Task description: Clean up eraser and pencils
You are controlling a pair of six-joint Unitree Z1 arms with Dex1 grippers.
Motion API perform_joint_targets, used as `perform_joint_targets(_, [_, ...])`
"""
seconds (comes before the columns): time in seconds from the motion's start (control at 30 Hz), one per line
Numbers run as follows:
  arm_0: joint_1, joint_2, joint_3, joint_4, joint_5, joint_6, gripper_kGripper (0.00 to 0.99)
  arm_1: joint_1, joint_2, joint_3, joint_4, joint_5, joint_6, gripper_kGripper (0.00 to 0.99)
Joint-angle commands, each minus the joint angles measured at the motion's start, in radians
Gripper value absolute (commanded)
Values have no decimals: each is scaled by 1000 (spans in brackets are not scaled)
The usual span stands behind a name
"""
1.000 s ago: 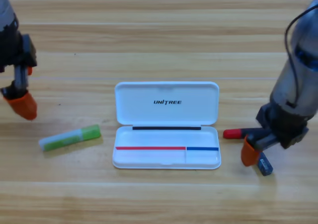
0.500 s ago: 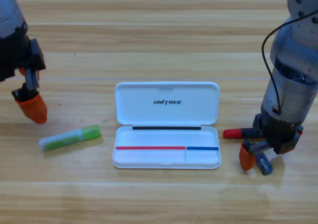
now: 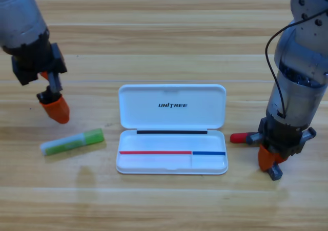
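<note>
Right of the white case [image 3: 171,139], the right gripper [image 3: 268,159] points down over the eraser [image 3: 275,172]; it is gripping it. It could lift the eraser away. One eraser, two pencils: red pencil [image 3: 242,137] right, green pencil [image 3: 72,142] left, under the left gripper [image 3: 55,109].

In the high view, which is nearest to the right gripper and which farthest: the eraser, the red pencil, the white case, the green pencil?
From the right gripper:
1. Eraser, directly under it, on the right side.
2. Red pencil, just to its left.
3. White case, in the middle.
4. Green pencil, far on the left side.
</note>
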Motion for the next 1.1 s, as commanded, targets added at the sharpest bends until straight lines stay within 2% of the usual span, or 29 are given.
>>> perform_joint_targets(0.03, [20, 95, 52, -82, 11, -11, 990, -39, 53, 13, 62, -3, 4, 0])
perform_joint_targets(0.13, [21, 107, 97, -124, 16, -8, 990, -28, -11, -102, 166, -3, -155, 0])
perform_joint_targets(0.23, [21, 103, 164, -182, 27, 11, 990, 36, -53, -240, 260, 0, -488, 0])
perform_joint_targets(0.37, [24, 112, 220, -220, 36, 28, 990, 101, -47, -334, 304, 9, -714, 0])
perform_joint_targets(0.5, [27, 118, 247, -242, 34, 34, 990, 130, 21, -395, 313, 32, -879, 0])
perform_joint_targets(0.77, [27, 135, 286, -288, 27, 37, 990, 165, 151, -498, 315, 32, -948, 0])
perform_joint_targets(1.1, [27, 185, 295, -340, 25, 35, 990, 167, 242, -552, 315, 22, -968, 0])
